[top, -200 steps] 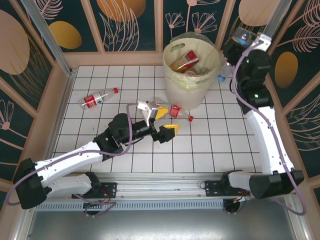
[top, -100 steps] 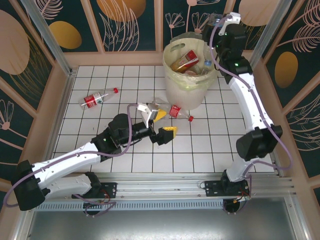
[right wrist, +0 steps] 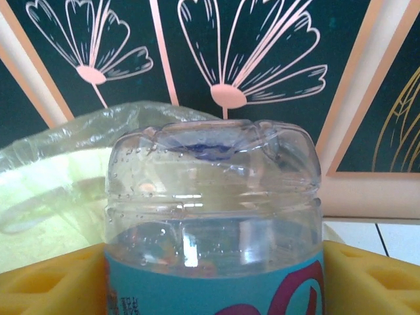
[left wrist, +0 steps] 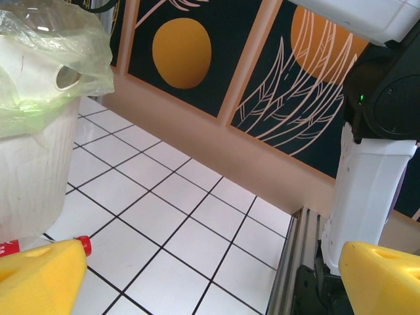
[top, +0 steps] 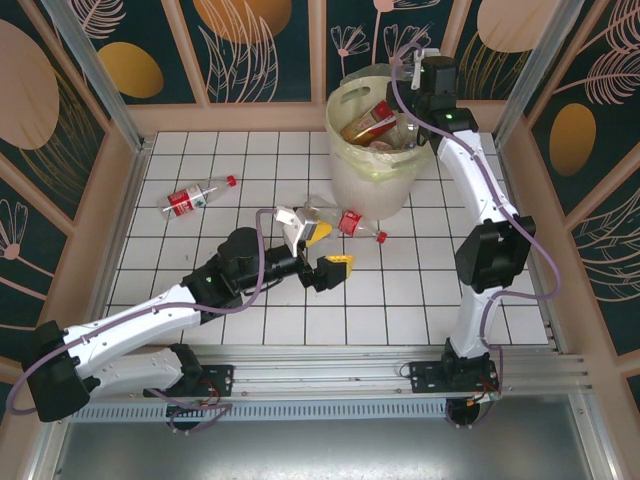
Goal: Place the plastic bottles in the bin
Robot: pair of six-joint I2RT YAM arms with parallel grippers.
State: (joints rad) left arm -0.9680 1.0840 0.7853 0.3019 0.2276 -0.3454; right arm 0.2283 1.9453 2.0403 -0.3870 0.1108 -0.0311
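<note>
So, I've got the right gripper [top: 417, 72] letting go of a clear blue-label bottle [right wrist: 213, 216] above the bin [top: 375, 180], at its far-right rim. My left gripper [top: 326, 248] hangs spread wide over the white grid-tiled table [top: 420, 290] (dark leafy wall panels [top: 90, 60] all around), just beside a red-capped bottle [top: 350, 221] at the bin's foot. Another red-label bottle [top: 194, 199] lies well left.
</note>
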